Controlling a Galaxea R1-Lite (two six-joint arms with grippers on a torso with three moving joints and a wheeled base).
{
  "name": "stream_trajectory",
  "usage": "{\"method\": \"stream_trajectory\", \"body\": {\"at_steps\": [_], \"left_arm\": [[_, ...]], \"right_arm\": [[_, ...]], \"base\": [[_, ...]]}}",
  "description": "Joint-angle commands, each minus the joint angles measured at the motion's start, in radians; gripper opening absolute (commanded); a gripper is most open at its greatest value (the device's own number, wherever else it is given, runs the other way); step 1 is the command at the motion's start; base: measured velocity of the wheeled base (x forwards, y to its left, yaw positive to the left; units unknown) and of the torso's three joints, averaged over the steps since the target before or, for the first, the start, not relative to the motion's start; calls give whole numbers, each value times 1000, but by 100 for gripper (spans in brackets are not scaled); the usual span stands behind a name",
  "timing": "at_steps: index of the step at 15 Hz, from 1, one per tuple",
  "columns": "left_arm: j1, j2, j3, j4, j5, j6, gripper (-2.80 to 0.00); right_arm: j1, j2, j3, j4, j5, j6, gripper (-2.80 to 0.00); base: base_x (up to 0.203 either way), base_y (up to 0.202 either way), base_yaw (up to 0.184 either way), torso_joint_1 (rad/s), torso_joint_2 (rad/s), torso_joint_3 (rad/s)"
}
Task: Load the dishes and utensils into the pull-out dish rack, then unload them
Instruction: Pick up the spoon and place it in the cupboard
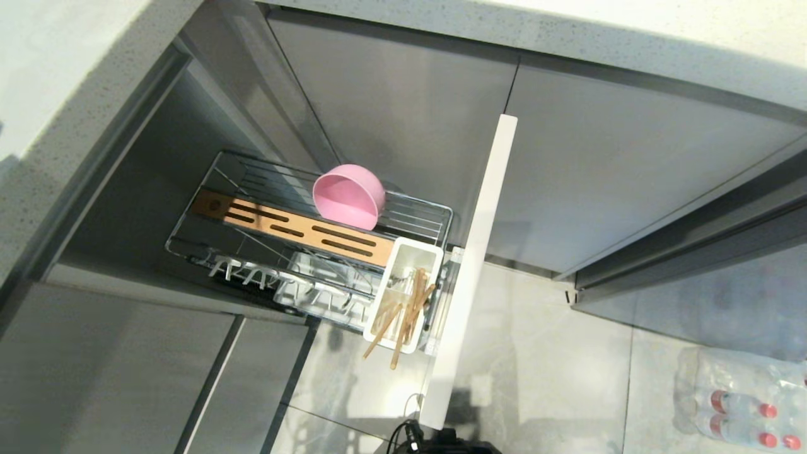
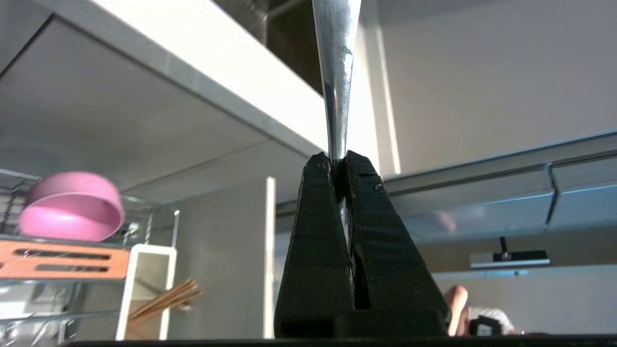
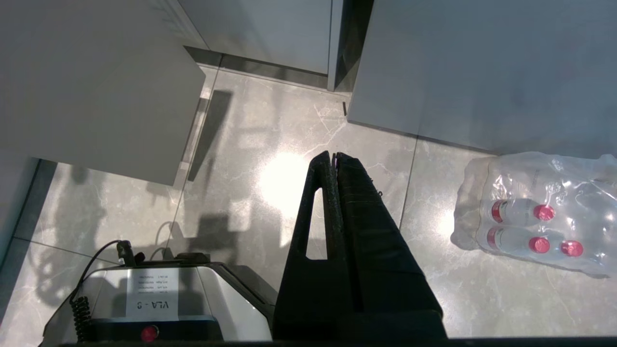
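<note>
Holding: left end effector [image 2: 340, 166] clamped on the spoon [image 2: 336, 72], away from the rack.
Right end effector [image 3: 333, 161]: together, parked above the floor.
Rack [image 1: 403, 217]: pulled out; pink bowl [image 1: 348, 196] on its side, chopsticks [image 1: 403, 315] in the white cup [image 1: 403, 252].
Left: plate not seen; loading or unloading, I cannot tell.

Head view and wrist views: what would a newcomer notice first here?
The pink bowl stands out, tipped on its side on the wire shelf of the pull-out rack, behind the wooden strip. In the white cup at the rack's front end lean the chopsticks. The left gripper, shut, holds a metal spoon by its handle.
</note>
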Motion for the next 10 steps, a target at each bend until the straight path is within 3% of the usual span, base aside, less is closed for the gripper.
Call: {"method": "stream_trajectory", "body": {"at_steps": [1,3,5,8,9,10], "left_arm": [[-76,-56,2,37,53,26,-280],[-148,-96,32,104,93,137,-280],[-223,-129,94,165,163,340,-280],[-271,-145,152,340,314,669,-280],[-280,-133,164,401,343,749,-280],[-289,-109,168,437,354,778,-280]], "right_arm": [[0,1,0,0,-1,0,-280],[0,0,0,-1,1,0,-280],[0,0,0,0,0,0,-280],[0,0,0,-1,1,0,-280],[0,1,0,-1,0,0,-280],[0,0,0,0,1,0,-280]], "base": [[0,0,0,0,0,0],[0,0,0,0,0,0],[0,0,0,0,0,0],[0,0,0,0,0,0],[0,0,0,0,0,0],[0,0,0,0,0,0]]}}
